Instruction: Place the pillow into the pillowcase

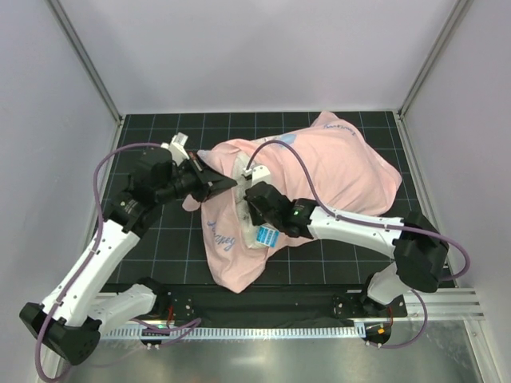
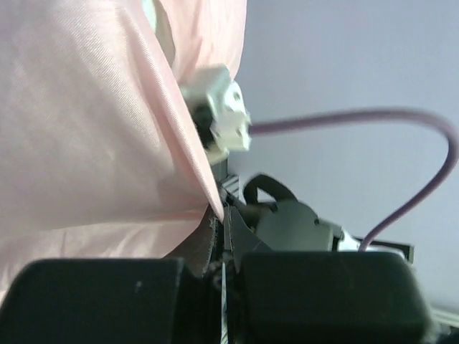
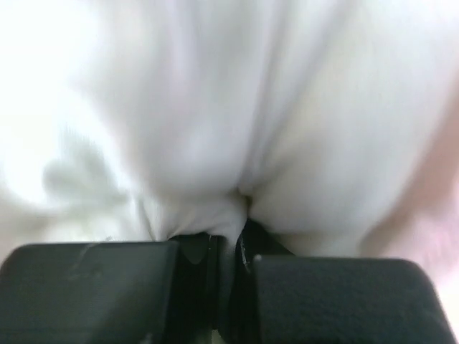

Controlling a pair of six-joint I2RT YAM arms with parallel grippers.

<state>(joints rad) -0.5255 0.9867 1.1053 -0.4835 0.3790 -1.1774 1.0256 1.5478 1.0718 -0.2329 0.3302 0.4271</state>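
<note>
The pale pink pillowcase lies bunched across the black mat, plain side out, with faint writing near its front end. A strip of the white pillow shows at its left opening. My left gripper is shut on the pillowcase's edge; in the left wrist view the pink cloth runs down into the closed left gripper. My right gripper sits right beside it at the opening. In the right wrist view the right gripper is shut on a pinch of white pillow fabric.
A small blue label shows under the right wrist. The right arm's white connector and purple cable hang close in front of the left gripper. Grey walls surround the mat, and a metal rail runs along the near edge.
</note>
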